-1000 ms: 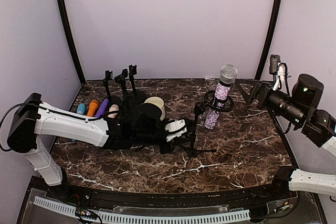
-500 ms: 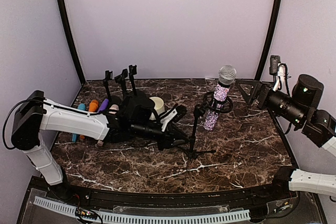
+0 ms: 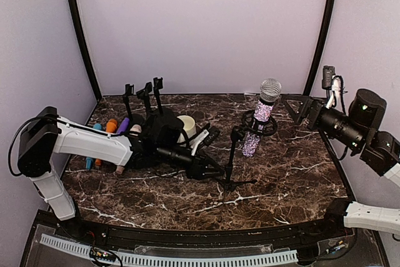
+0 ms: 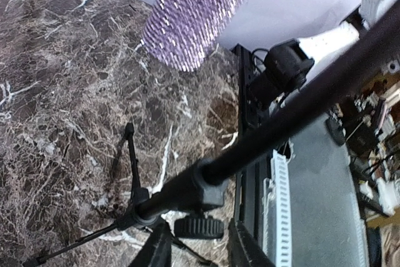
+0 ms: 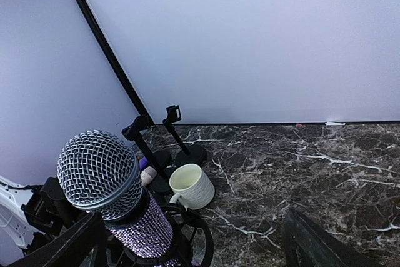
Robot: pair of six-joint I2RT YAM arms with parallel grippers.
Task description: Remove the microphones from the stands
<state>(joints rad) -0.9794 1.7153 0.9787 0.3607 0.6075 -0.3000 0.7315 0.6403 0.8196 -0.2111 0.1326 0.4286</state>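
Observation:
The microphone [image 3: 264,112] has a silver mesh head and a sparkly purple body. It stands upright in the black ring mount of a tripod stand [image 3: 231,157]. My left gripper [image 3: 215,170] is open, low at the stand's pole. In the left wrist view the pole [image 4: 281,123] crosses just beyond its gripper's [image 4: 197,251] fingertips, with the microphone's purple end [image 4: 194,10] above. My right gripper [image 3: 300,107] is open and empty, right of the microphone. In the right wrist view the microphone [image 5: 97,170] sits by the left finger [image 5: 69,248] of its gripper [image 5: 187,245].
A cream mug [image 3: 186,126] stands behind my left arm, also in the right wrist view [image 5: 190,187]. Three empty black stands [image 3: 145,95] stand at the back left. Several coloured microphones [image 3: 109,128] lie at the left. Purple walls enclose the table.
My left gripper has turned but barely shifted. The right arm and the microphone have hardly moved.

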